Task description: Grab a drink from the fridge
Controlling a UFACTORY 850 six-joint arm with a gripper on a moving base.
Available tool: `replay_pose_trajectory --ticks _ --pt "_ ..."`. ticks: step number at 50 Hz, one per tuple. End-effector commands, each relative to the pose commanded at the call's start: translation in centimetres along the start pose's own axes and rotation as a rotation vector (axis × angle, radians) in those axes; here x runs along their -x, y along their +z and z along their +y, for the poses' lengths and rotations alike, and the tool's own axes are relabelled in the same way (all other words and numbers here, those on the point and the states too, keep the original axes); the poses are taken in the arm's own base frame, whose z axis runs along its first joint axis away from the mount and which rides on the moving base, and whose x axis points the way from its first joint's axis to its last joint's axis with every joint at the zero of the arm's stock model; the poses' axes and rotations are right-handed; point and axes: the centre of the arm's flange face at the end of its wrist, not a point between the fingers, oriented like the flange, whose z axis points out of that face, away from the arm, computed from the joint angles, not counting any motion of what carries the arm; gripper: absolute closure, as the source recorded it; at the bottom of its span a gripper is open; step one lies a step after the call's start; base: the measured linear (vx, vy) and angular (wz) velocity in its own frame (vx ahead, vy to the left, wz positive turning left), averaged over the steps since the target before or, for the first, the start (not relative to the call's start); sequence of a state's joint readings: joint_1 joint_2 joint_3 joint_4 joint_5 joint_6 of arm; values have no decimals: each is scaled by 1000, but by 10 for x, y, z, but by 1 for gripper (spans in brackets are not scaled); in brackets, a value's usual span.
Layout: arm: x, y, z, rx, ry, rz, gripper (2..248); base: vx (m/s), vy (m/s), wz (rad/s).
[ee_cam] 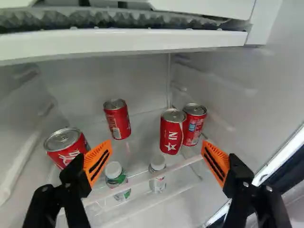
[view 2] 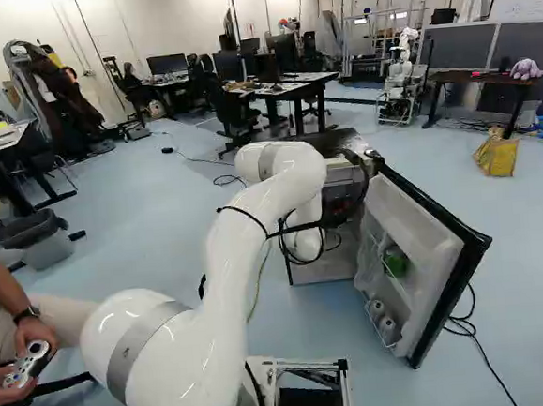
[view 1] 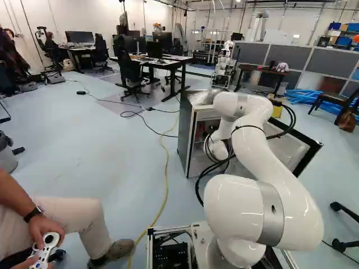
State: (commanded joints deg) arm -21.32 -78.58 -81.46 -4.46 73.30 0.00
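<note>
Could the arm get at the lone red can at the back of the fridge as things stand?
Probably yes: the door is open and the open gripper faces the can, though two white-capped bottles stand nearer and could get knocked on the way in.

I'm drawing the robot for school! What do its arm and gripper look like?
The arm is shiny white with rounded joints and silver-grey bands. Black cables loop beside it. The gripper has two black fingers with orange slotted pads.
</note>
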Motion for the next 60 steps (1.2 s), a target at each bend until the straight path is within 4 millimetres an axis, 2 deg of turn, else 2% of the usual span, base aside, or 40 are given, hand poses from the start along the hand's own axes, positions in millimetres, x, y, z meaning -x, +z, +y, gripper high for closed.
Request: replay_pose_trajectory --ticks 33,34,38,39,48,49,54,55,60 --pt "4 11 2 28 8 -6 7 0 0 0" --pt "4 11 2 28 8 -6 20 0 0 0" --pt "4 11 2 28 8 -6 20 0 0 0" --pt "4 11 2 28 8 -6 33 0 0 0" --pt "4 11 2 28 8 -6 44 0 0 0" --pt "4 11 2 28 8 -6 56 0 0 0" --pt "4 11 2 28 8 -6 56 0 0 0" --pt "4 11 2 28 8 -6 69 0 0 0" --pt "4 11 2 28 8 -6 68 0 0 0"
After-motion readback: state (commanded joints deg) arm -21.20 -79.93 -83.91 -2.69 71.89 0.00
